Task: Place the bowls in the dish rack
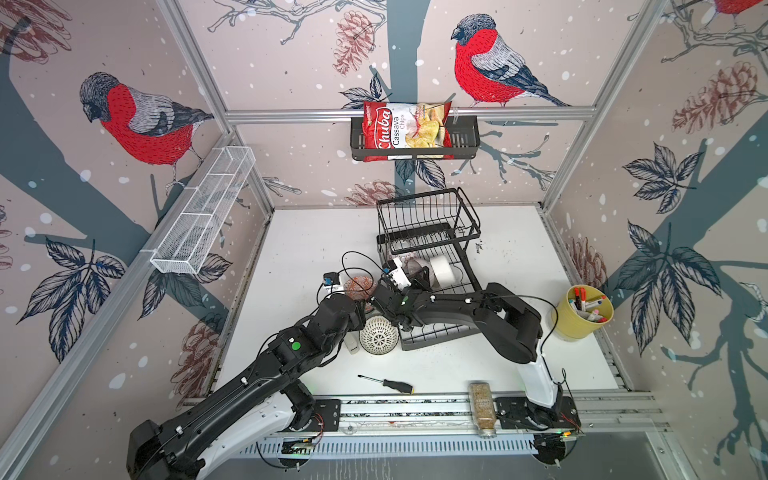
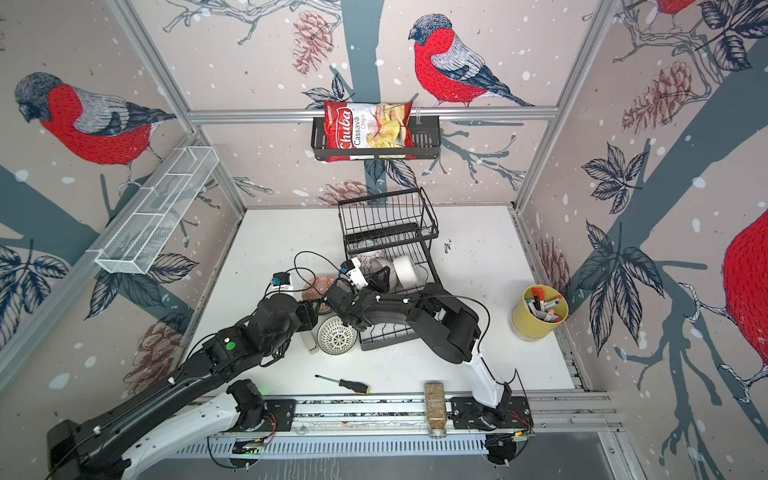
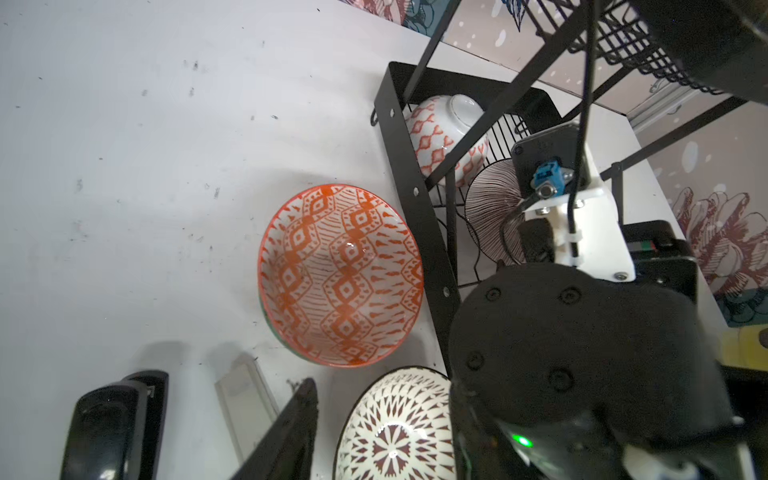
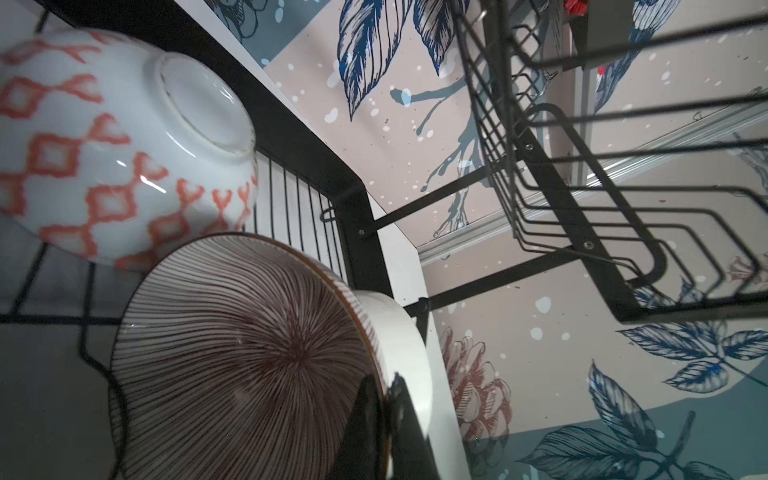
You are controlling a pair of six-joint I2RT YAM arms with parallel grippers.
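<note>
Only legible text — "Chuba Cassava Chips" on the red chips bag in the black wall basket — nothing else readable.

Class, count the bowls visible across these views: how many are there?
5. On the table: orange-patterned bowl, lattice-patterned bowl. In the dish rack: red-diamond bowl, line-striped bowl pinched by the right gripper, plain white bowl. More may be hidden.

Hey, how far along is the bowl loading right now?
Done: a diamond-patterned bowl and a white bowl sit low in the dish rack. In hand: the right pincer is shut on a striped bowl there. Left: an orange bowl and a brown-starred bowl on the table; the left pincer is open.
</note>
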